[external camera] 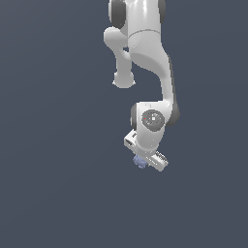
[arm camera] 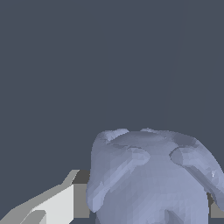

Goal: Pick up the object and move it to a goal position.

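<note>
object (arm camera: 153, 179) sits clamped between the gripper (external camera: 145, 163) fingers (arm camera: 57, 205); carry it smoothly, keeping squeeze steady so it cannot slip.

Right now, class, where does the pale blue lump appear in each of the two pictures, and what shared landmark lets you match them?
Exterior view: the pale blue lump peeks out small beneath the white arm's wrist, below the picture's centre.
Wrist view: the lump fills the lower middle, large and close.
Shared landmark: the white pincer around it; one finger shows beside the lump in the wrist view.
</note>
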You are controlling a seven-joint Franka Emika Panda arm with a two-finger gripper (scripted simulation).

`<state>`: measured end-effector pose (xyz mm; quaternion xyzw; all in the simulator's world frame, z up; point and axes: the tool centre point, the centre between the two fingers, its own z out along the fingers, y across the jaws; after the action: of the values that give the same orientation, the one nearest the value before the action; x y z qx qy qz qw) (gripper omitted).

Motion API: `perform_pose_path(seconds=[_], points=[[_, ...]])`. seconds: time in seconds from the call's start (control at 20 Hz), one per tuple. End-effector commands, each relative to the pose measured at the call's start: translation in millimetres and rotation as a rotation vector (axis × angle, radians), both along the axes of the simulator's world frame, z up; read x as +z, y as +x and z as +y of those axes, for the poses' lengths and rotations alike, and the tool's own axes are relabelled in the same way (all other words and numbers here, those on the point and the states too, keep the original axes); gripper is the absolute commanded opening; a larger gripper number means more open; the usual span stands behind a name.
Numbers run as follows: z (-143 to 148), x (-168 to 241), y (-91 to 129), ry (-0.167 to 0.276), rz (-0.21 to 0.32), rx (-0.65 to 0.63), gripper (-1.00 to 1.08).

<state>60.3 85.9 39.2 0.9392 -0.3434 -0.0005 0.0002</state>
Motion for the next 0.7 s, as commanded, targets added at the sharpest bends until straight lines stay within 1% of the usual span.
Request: perform_pose_path(seconds=[0.0, 0.65], points=[[0.0, 0.2, 0.6, 0.000, -0.001, 0.000, -1.00], [1.6, 3.7, 3.0, 0.000, -0.001, 0.000, -1.00]])
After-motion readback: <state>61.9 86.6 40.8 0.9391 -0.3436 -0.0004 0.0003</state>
